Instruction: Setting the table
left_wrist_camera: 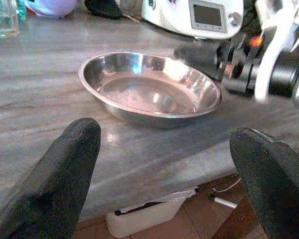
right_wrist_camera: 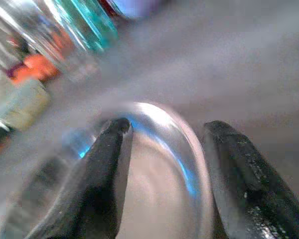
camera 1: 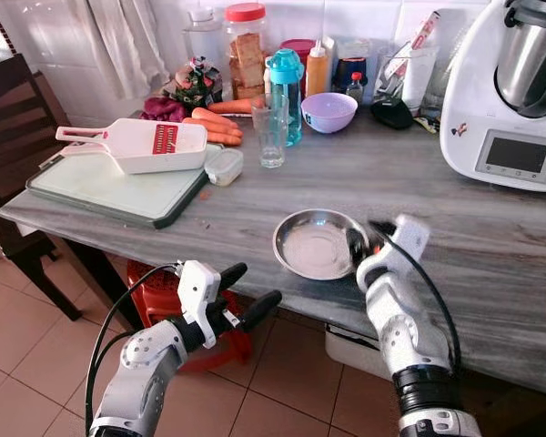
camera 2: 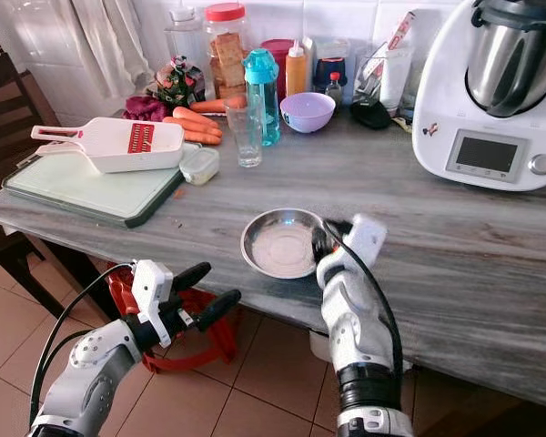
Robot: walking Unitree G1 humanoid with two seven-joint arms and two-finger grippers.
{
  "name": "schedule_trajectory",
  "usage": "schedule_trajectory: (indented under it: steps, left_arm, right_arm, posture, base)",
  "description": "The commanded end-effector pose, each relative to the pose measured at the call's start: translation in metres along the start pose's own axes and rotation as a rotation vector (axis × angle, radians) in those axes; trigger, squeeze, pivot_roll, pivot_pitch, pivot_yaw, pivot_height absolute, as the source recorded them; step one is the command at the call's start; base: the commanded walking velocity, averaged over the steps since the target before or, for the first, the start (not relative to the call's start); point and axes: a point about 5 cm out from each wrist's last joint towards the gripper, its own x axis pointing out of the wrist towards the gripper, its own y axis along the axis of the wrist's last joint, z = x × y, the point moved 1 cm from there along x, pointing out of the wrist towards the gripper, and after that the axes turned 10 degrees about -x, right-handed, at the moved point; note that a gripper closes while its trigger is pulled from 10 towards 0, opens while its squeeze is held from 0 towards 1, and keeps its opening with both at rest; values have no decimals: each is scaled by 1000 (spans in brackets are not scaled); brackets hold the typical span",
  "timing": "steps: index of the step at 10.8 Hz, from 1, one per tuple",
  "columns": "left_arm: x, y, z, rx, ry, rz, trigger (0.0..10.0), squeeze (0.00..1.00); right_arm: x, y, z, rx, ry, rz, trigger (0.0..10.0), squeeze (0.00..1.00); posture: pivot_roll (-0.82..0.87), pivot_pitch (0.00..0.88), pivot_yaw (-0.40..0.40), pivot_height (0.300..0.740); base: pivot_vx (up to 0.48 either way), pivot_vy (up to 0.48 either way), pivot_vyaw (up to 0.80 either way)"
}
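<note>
A shallow steel bowl (camera 1: 317,244) sits on the grey marble counter (camera 1: 473,237) close to its front edge. My right gripper (camera 1: 364,241) is at the bowl's right rim. In the right wrist view its open fingers (right_wrist_camera: 114,149) straddle the bowl's rim (right_wrist_camera: 187,149), one inside and one outside. My left gripper (camera 1: 255,284) hangs open just off the counter's edge, to the bowl's front left, holding nothing. The left wrist view looks between its fingers (left_wrist_camera: 65,164) at the bowl (left_wrist_camera: 149,89).
A cutting board (camera 1: 109,187) with a white slicer (camera 1: 146,146) lies at the left. Behind the bowl stand a glass (camera 1: 271,137), a teal bottle (camera 1: 285,91), a purple bowl (camera 1: 328,111) and carrots (camera 1: 214,123). A large kitchen machine (camera 1: 519,100) fills the back right. A dark chair (camera 1: 9,118) stands left.
</note>
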Motion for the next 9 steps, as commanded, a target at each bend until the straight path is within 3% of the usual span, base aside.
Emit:
schedule_trajectory:
  steps: [1, 5, 9]
  left_arm:
    - [0, 3, -4, 2, 13, 3, 10000, 0]
    - [-1, 6, -12, 9, 97, 31, 10000, 0]
    - [2, 23, -28, 80, 331, 82, 10000, 0]
  right_arm:
    - [-4, 9, -4, -30, 23, 44, 10000, 1000]
    - [-33, 21, 5, -169, 51, 135, 10000, 1000]
    - [-71, 33, 30, -317, -19, 208, 10000, 1000]
  posture:
    - [-4, 0, 64, 740]
    - [-7, 0, 62, 740]
    - [-16, 0, 54, 740]
  base:
    - [0, 0, 0]
    - [0, 0, 0]
    - [0, 0, 0]
